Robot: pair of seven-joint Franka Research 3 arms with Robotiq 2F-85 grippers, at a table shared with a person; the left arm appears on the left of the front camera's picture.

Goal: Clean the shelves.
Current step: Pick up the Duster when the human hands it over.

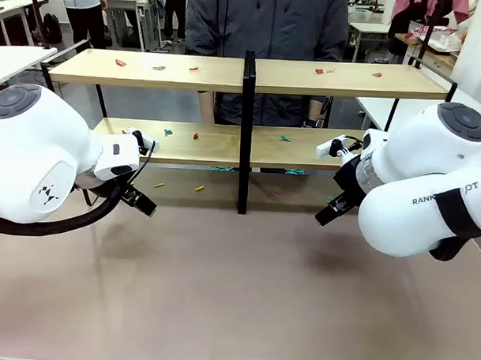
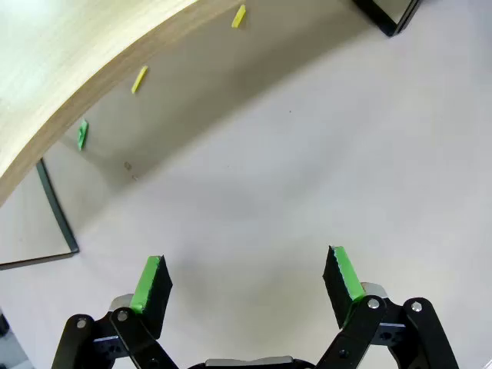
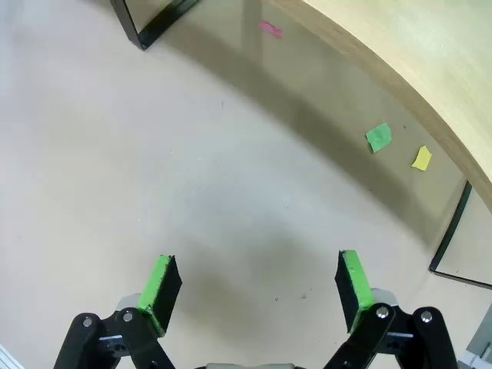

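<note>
The shelves (image 1: 189, 71) stand across the far side of the table: two long light-wood boards on a thin black frame with a central upright (image 1: 246, 133). Small coloured scraps (image 1: 120, 63) lie on the top board, others (image 1: 195, 136) on the lower board. My left gripper (image 1: 141, 202) hangs low in front of the shelves' left half, open and empty (image 2: 246, 280), with the lower board's edge (image 2: 69, 77) above it. My right gripper (image 1: 328, 215) hangs low before the right half, also open and empty (image 3: 257, 280), near the board (image 3: 415, 54).
More scraps lie on the table under the shelves: yellow ones (image 2: 139, 78), two green ones (image 3: 378, 137), a pink one (image 3: 270, 29). A person (image 1: 266, 23) stands behind the shelves. White tables flank it. The near table surface (image 1: 220, 298) is bare.
</note>
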